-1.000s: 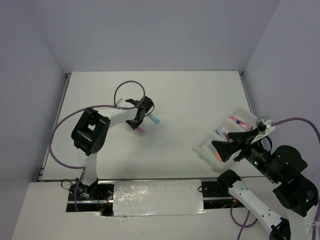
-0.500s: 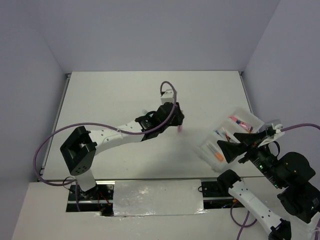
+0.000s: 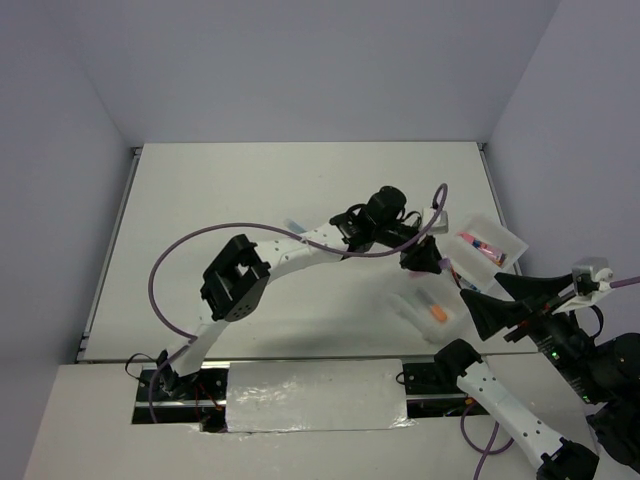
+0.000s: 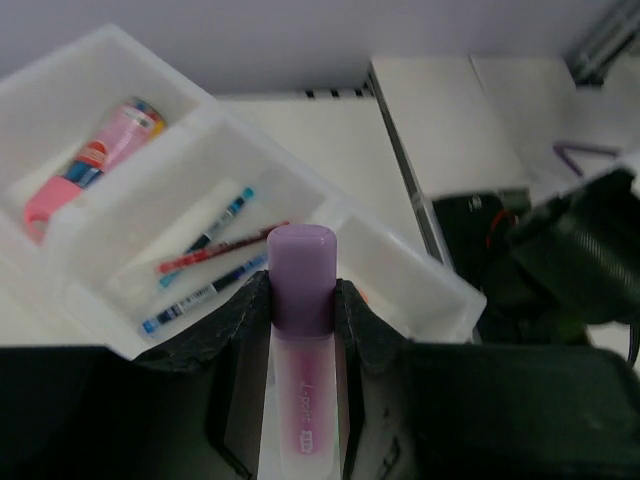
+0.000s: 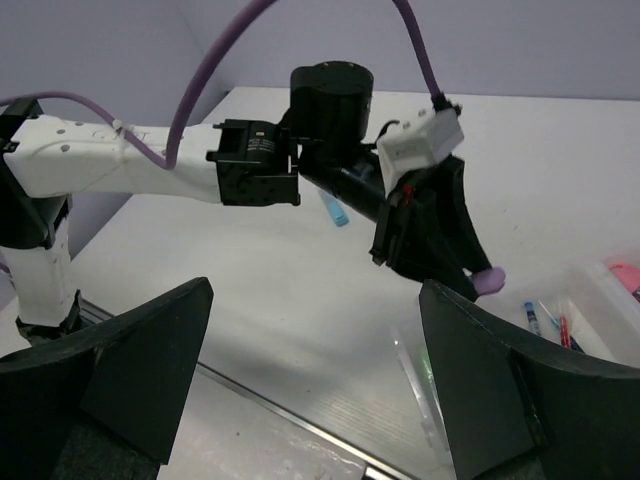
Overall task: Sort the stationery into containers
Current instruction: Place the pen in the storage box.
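My left gripper [image 3: 420, 258] is shut on a purple highlighter [image 4: 302, 300] and holds it above the translucent white tray [image 3: 512, 240], cap pointing at the tray. In the left wrist view the tray [image 4: 60, 80] holds a pink-orange tube [image 4: 95, 160] in one end section, thin red and blue pens [image 4: 210, 265] in the middle, and a bit of orange [image 4: 358, 295] in the other end section. From above, an orange highlighter [image 3: 438, 315] lies in the near section. My right gripper [image 3: 481, 289] is open and empty beside the tray's near right side.
A blue highlighter [image 5: 335, 212] lies on the white table behind the left arm. The left arm [image 3: 300, 250] and its purple cable [image 3: 180, 260] stretch across the table's middle. The table's right rail [image 3: 492, 185] runs just beyond the tray.
My left arm has swung right from the table's middle to above the tray, carrying the purple highlighter. My right gripper has drawn back toward the near right.
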Robot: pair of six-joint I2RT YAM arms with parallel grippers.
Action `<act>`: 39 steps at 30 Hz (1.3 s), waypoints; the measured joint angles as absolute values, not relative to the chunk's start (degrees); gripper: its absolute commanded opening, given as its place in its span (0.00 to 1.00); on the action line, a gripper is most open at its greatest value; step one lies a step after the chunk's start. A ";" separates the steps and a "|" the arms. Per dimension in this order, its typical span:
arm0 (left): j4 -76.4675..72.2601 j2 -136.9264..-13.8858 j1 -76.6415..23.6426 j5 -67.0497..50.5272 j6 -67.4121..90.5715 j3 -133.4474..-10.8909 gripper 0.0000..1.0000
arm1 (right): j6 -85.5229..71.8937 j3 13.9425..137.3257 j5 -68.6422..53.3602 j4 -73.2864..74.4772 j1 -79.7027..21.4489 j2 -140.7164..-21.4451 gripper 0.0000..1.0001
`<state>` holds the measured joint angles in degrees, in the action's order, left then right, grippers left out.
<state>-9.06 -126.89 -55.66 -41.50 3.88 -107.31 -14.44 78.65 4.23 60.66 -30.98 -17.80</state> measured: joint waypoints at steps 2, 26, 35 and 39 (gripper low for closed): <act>-5.13 -127.46 -55.90 -43.99 -1.26 -107.37 0.07 | -14.22 78.91 4.34 61.36 -30.98 -17.80 0.92; -5.93 -130.17 -59.86 -43.62 -8.91 -108.36 0.99 | -14.06 76.71 4.12 61.80 -30.98 -18.09 0.91; -12.49 -125.25 -57.82 -31.40 -2.26 -97.41 0.99 | -14.06 76.71 4.10 61.80 -30.98 -18.09 0.91; -11.73 -116.14 -54.33 -9.52 7.25 -86.26 0.99 | -14.06 76.69 4.14 61.78 -30.98 -18.09 0.91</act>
